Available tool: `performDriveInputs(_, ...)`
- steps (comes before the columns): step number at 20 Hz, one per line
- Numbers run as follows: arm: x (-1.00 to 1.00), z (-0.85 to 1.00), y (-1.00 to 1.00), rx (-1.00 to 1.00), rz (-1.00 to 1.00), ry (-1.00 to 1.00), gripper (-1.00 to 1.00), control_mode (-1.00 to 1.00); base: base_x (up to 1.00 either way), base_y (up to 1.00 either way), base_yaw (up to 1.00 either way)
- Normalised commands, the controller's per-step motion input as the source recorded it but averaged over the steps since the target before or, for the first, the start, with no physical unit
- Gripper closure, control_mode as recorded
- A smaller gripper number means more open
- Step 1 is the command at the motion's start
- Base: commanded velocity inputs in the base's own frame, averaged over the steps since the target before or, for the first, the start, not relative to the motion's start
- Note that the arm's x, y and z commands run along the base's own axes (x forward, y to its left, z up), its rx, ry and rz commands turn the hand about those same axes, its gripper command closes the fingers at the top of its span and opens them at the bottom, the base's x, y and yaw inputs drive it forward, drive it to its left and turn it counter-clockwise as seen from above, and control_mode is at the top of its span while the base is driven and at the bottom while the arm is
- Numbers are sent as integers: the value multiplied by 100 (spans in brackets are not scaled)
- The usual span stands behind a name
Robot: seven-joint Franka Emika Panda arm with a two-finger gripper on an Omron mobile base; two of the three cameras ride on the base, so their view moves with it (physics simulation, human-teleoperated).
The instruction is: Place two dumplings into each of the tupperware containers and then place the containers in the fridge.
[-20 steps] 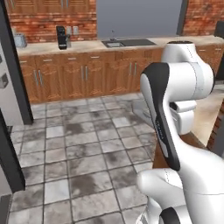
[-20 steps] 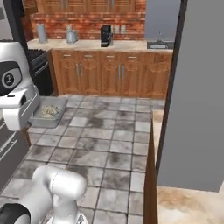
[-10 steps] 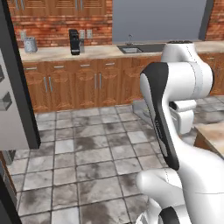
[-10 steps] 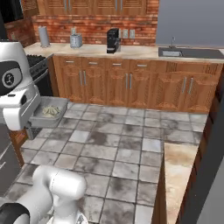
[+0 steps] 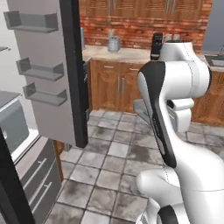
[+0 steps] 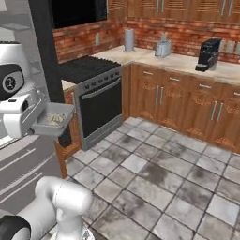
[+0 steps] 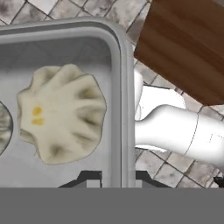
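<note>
My gripper [image 6: 39, 123] is shut on the rim of the grey tupperware container [image 6: 55, 120], which hangs level above the floor. In the hand view my gripper [image 7: 116, 176] pinches the container's rim [image 7: 117, 83]. One creased beige dumpling [image 7: 61, 114] lies inside, and the edge of a second dumpling [image 7: 3, 127] shows at the left border. Pale dumplings [image 6: 56, 118] also show in the right base view. The fridge stands open at the left, its grey door [image 5: 48, 74] carrying several shelves. A corner of the container [image 5: 139, 106] peeks out behind my arm.
A black oven range [image 6: 96, 96] stands beside the fridge door edge. Wooden cabinets [image 6: 187, 103] carry a coffee machine [image 6: 207, 54] and a toaster [image 6: 162, 48]. Grey drawer fronts [image 5: 33, 175] sit low on the left. A wooden counter corner [image 7: 183, 48] lies near the arm's base.
The whole view has swung left: the sink counter slid away, and the open fridge door and the range came into view. The container stays in my shut gripper.
</note>
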Motion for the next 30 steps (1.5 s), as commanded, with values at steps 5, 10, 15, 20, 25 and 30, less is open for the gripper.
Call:
performDriveInputs(5, 0, 0, 0, 0, 0, 0, 100, 100, 100, -40, 69)
performDriveInputs(10, 0, 0, 0, 0, 0, 0, 100, 100, 40, -28, 83)
performDriveInputs(15, 0, 0, 0, 0, 0, 0, 100, 100, -44, 0, 45)
performDriveInputs(20, 0, 0, 0, 0, 0, 0, 100, 100, -3, -1, 56)
performDriveInputs(25, 0, 0, 0, 0, 0, 0, 100, 100, 24, 0, 59)
performDriveInputs(30, 0, 0, 0, 0, 0, 0, 100, 100, 69, 1, 21)
